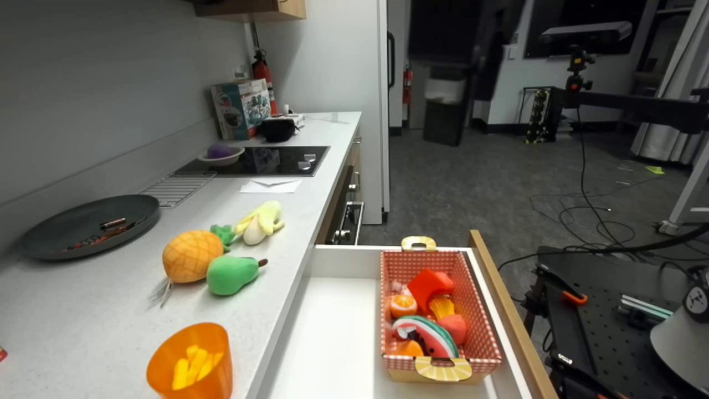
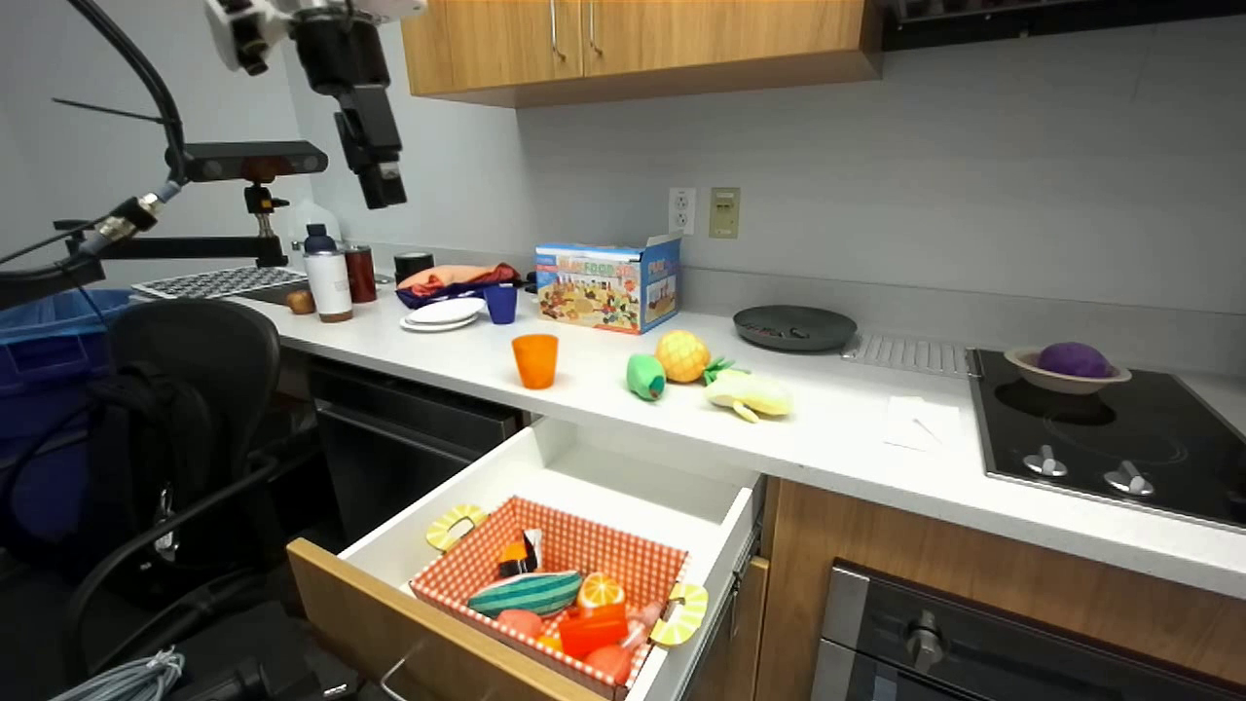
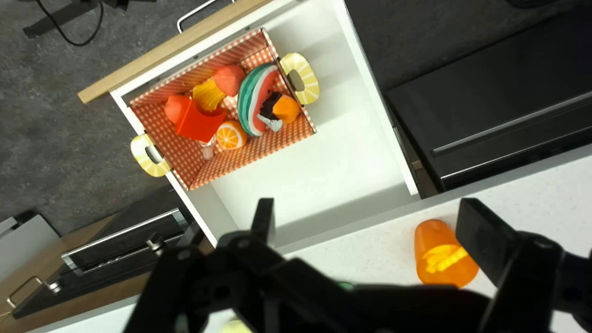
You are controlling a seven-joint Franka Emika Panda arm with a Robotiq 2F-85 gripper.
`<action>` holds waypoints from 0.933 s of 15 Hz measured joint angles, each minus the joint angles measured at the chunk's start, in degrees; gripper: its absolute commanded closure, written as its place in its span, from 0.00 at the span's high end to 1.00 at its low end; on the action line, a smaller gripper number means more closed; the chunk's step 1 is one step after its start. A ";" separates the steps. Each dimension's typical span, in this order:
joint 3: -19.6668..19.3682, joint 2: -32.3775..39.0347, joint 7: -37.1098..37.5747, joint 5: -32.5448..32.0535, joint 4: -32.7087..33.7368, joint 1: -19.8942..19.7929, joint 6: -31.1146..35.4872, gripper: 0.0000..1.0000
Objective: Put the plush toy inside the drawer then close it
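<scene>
A: What lies on the white tabletop (image 2: 827, 424)?

B: In an exterior view, a roundish, orange-yellow plush toy (image 2: 681, 354), shaped like a pineapple with green leaves, rests on its side near the middle. Just left of it and slightly nearer is a green pear-shaped plush (image 2: 643, 377); I cannot tell whether they touch. To the right, also nearer, lies a pale yellow banana-shaped plush (image 2: 750, 391).

A: And around those?

B: Farther left, an orange plastic cup (image 2: 535, 363) stands upright, with yellow toy fries (image 1: 194, 366) inside. To the right and farther back sits a round, dark grey pan (image 2: 827, 328). At the far right, a cream-coloured bowl (image 2: 1034, 371) holding a purple ball-like object (image 2: 1074, 358) stands on a black glass cooktop (image 2: 1149, 419).

A: And the wide, shallow drawer (image 2: 623, 501), white inside with a light wooden front?

B: It is pulled out, on the near side of the tabletop. Toward its near end sits a red-and-white checked box (image 2: 623, 557) with yellow fruit-slice handles (image 2: 693, 608); within it I see a watermelon slice (image 3: 248, 99), a cut-faced orange (image 3: 230, 135) and a bright red carton (image 3: 196, 122).

A: The robot's black fingers (image 3: 481, 238)?

B: Released: the wrist view shows them wide apart, with a clear gap between. In an exterior view they hang high at the left, well apart from the plush toy, which is outside the drawer.
</scene>
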 measured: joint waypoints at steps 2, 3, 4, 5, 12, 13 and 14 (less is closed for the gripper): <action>-4.22 2.33 -5.71 -0.64 -0.41 -0.22 3.45 1.00; -5.93 3.93 -8.20 -0.95 -0.43 -0.42 5.20 1.00; -7.32 5.95 -10.17 -1.38 -0.30 -0.63 7.24 1.00; -8.40 8.28 -11.57 -1.76 0.04 -0.80 9.35 1.00; -11.32 25.14 -11.58 -5.02 8.08 -0.51 19.44 1.00; -11.38 25.03 -11.58 -5.02 7.93 -0.37 19.44 1.00; -11.38 24.68 -11.58 -5.02 7.84 -0.14 19.41 1.00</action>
